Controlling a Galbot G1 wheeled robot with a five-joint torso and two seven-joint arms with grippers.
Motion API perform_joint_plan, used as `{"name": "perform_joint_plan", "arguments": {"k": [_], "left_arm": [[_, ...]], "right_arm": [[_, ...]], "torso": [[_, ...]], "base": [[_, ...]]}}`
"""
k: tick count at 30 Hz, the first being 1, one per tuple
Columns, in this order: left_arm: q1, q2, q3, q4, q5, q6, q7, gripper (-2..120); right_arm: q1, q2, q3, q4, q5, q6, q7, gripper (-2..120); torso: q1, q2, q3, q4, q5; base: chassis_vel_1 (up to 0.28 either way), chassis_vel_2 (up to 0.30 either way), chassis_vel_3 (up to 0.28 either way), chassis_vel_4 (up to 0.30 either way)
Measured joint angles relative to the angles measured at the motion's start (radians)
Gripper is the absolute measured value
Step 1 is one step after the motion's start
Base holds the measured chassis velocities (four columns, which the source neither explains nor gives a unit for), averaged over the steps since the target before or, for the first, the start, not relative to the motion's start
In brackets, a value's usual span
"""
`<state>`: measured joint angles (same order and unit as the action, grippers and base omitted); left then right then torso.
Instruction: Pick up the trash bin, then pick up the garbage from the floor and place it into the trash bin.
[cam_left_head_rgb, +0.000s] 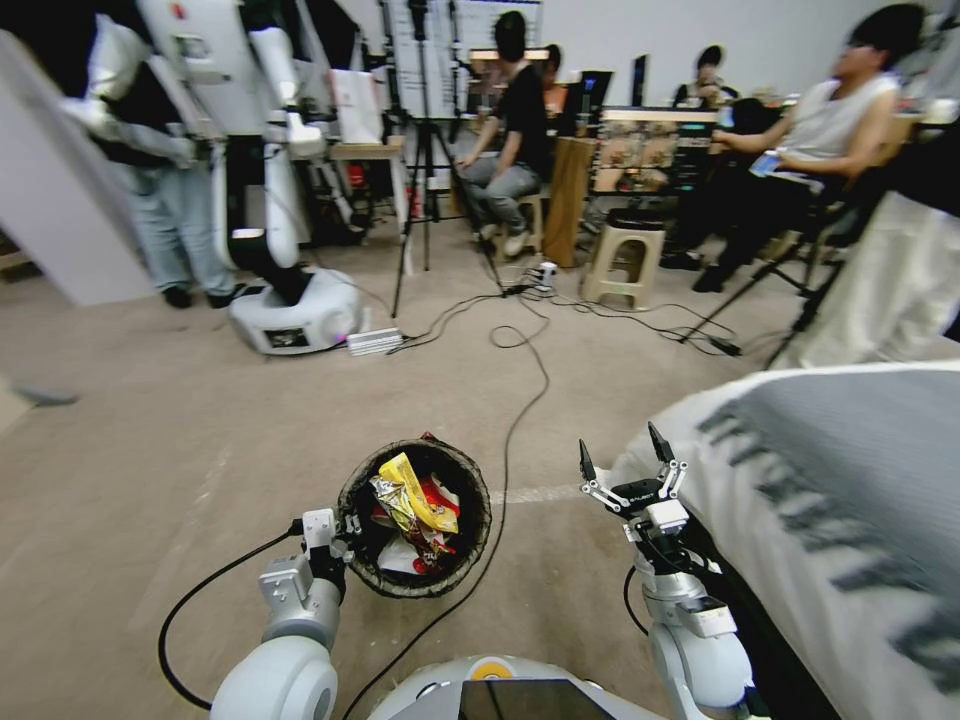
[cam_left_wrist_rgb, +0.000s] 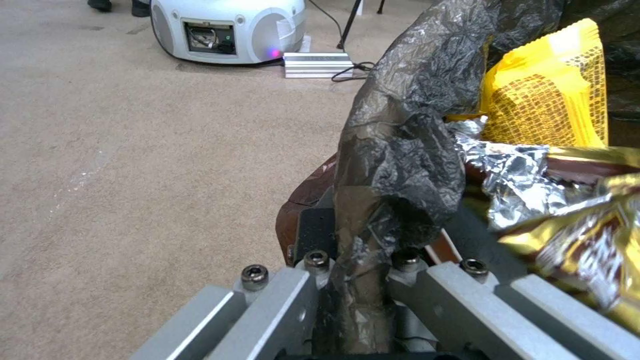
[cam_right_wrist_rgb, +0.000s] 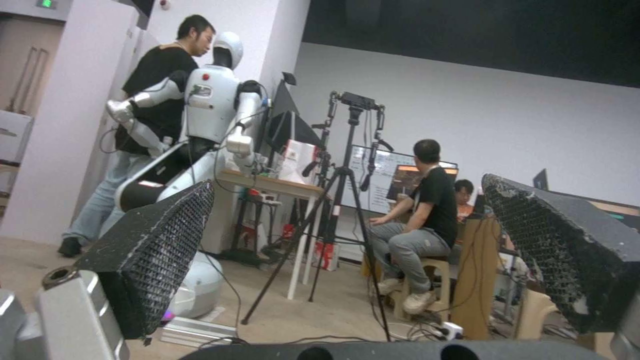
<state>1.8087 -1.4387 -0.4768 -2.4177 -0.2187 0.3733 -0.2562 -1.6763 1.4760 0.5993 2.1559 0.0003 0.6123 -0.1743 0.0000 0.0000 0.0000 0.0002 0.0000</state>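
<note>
Gripping the bag-lined rim of the trash bin (cam_left_head_rgb: 415, 520) at lower centre, left gripper (cam_left_head_rgb: 335, 535) jaws clamped; garbage (cam_left_head_rgb: 415, 505) inside; right gripper (cam_left_head_rgb: 628, 468) jaws spread, lower right.

Trash bin (cam_left_head_rgb: 415, 518), lower centre: black crinkly liner. Garbage (cam_left_head_rgb: 418, 497) inside: yellow w/ brown grid print, silver foil, red, white. Floor (cam_left_head_rgb: 150, 450): beige carpet. Cable (cam_left_head_rgb: 520, 410), centre: black.
</note>
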Motion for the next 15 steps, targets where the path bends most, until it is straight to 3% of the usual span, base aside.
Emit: {"name": "perform_joint_plan", "arguments": {"k": [15], "left_arm": [[-0.003, -0.001, 0.006, 0.003, 0.011, -0.004, -0.007, 0]], "right_arm": [[0.004, 0.001, 0.007, -0.004, 0.004, -0.001, 0.001, 100]], "torso": [[0.0, 0.0, 0.0, -0.0003, 0.0]], "base": [[0.0, 0.0, 0.0, 0.0]]}}
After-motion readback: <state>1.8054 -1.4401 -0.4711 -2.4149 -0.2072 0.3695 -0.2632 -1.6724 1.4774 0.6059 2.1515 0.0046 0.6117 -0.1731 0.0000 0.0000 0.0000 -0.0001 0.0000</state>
